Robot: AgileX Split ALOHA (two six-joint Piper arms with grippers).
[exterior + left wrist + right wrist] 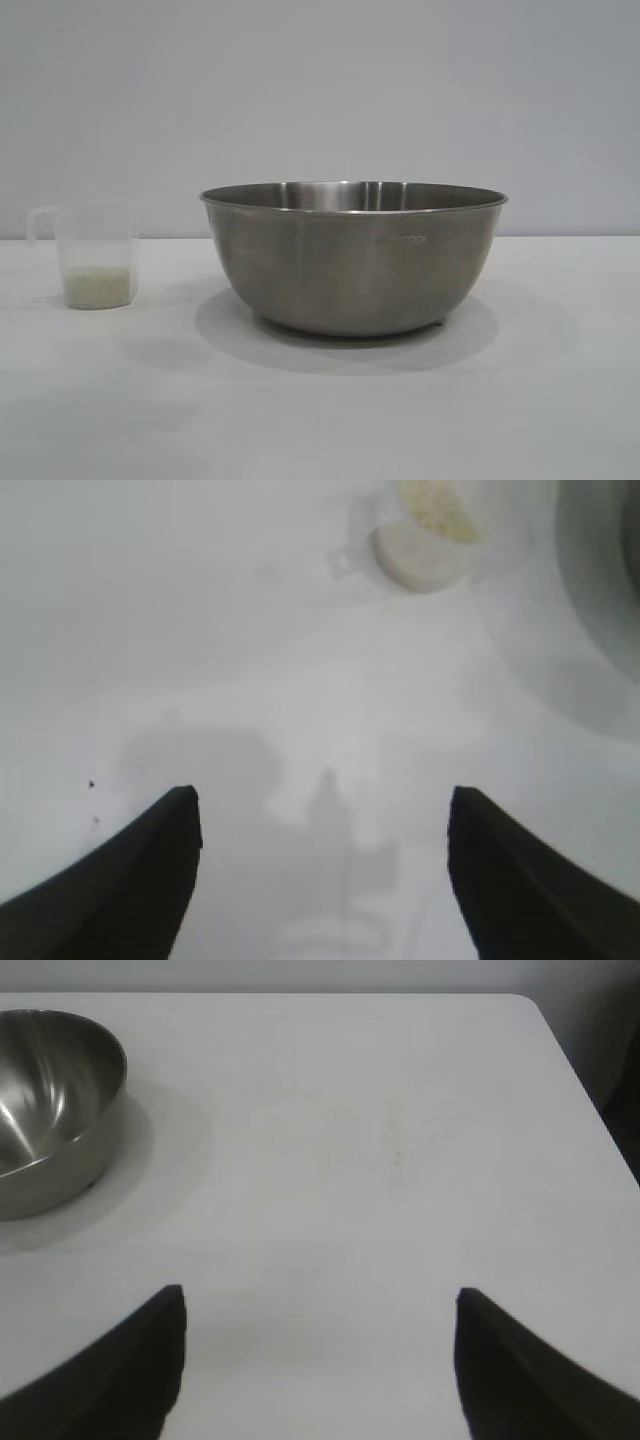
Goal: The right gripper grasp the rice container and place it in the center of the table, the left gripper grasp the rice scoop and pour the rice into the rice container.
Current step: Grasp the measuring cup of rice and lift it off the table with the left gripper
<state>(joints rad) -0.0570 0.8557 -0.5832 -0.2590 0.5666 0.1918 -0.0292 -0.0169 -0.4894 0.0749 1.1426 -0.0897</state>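
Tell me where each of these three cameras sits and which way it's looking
Exterior: low, level with the table, facing the rice container and rice scoop; no robot parts show.
Left wrist: above the open left gripper, looking down past it toward the scoop.
Right wrist: above the open right gripper, facing bare table with the container off to one side.
Shared: all show the container.
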